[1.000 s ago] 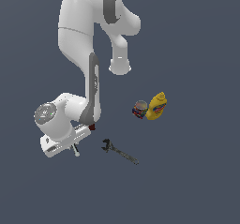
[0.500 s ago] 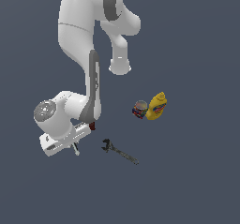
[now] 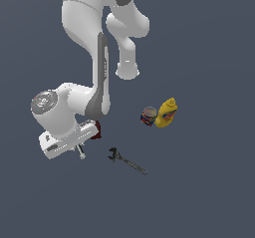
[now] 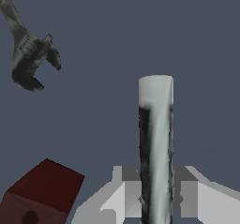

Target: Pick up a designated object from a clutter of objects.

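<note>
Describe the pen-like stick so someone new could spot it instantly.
Start at the white gripper low on the exterior view's left. The stick sits clamped between its fingers, beside the brown-red block. Unlike the dark wrench, it is a slim, whitish-grey cylinder.

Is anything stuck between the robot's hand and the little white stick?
No. In the wrist view the end effector has its fingers pressed right against the white stick. The brown-red block and wrench lie off to the side.

A slim whitish-grey pen-like stick (image 4: 156, 143) with a dark streak stands clamped between the gripper's (image 4: 157, 199) two fingers, its pale end protruding beyond the fingertips.
</note>
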